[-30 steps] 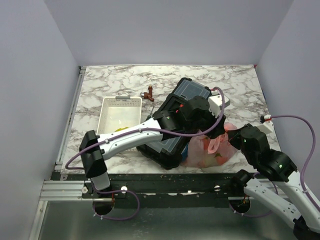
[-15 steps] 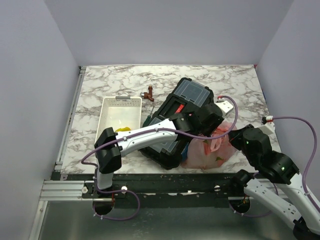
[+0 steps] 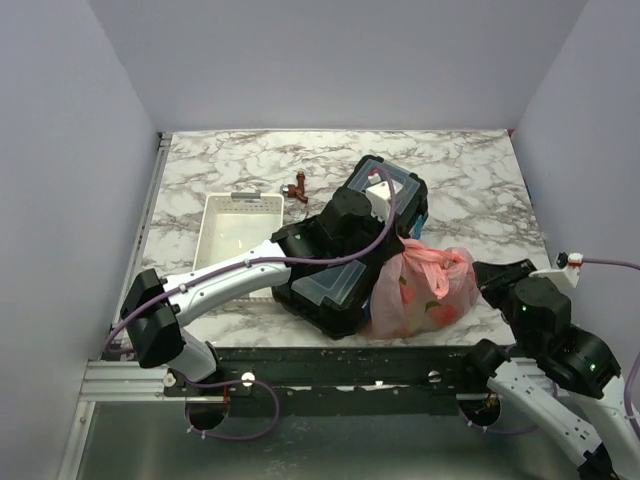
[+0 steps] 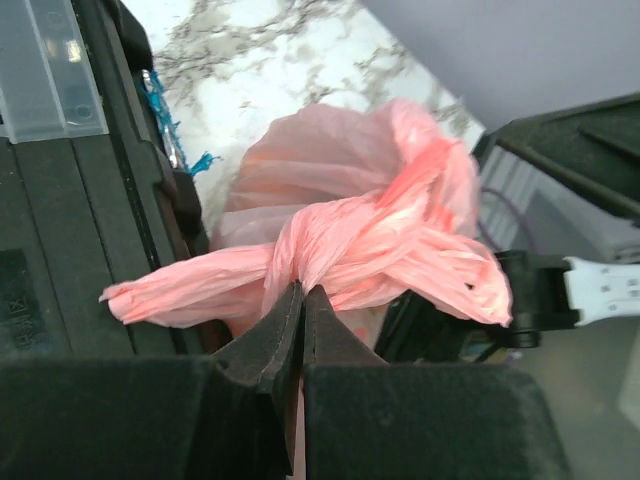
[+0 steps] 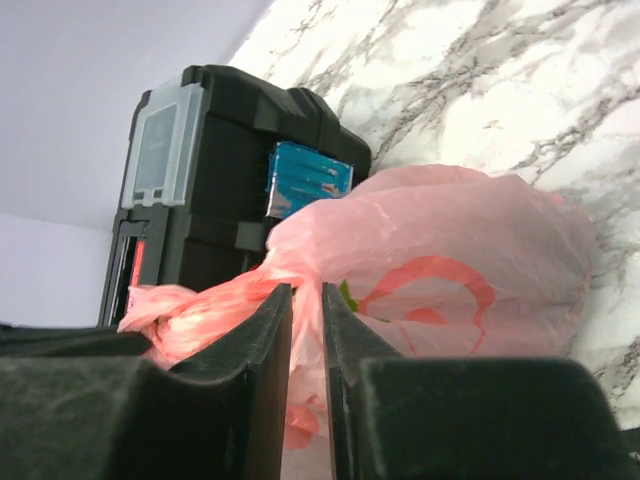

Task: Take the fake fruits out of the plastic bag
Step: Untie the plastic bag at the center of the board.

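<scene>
Knotted bag pinched at its neck, fruits not yet out.
By the near-right corner of the table (image 3: 250,160), the right claw (image 5: 306,295) is held against the side of the plastic bag (image 3: 425,290). Its jaws are parted by a mere slit, and whether film is caught there cannot be told. The left claw (image 4: 302,295) is clamped shut on the twisted handles, probably so that the knot can be pulled loose. The fake fruits (image 5: 347,294) are kept inside, with only a green glimpse shown. Farther back, the bag is leaned against the toolbox (image 3: 385,182).
</scene>
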